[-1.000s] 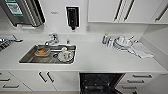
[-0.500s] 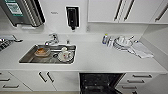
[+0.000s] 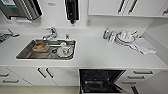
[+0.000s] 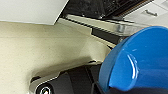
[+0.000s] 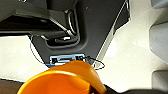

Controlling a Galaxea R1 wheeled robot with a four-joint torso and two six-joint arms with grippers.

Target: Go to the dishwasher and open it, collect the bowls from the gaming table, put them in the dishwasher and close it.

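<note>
The dishwasher (image 3: 101,80) stands open under the white counter, its dark racked interior showing below the counter edge. In the left wrist view a bright blue bowl (image 4: 140,62) hangs large and close over the pale floor, held at my left gripper (image 4: 130,91), with the dishwasher's open door edge (image 4: 107,24) just beyond it. In the right wrist view an orange-yellow bowl (image 5: 65,80) sits just as close at my right gripper (image 5: 112,90), above the robot's dark base and the light floor. The gaming table is out of view.
A steel sink (image 3: 23,54) left of the dishwasher holds an orange dish (image 3: 40,46) and white dishes (image 3: 63,51), with a faucet (image 3: 51,32) behind. White dishes (image 3: 125,37), a bottle (image 3: 107,33) and a cloth (image 3: 145,47) lie at the counter's right. White drawers flank the dishwasher.
</note>
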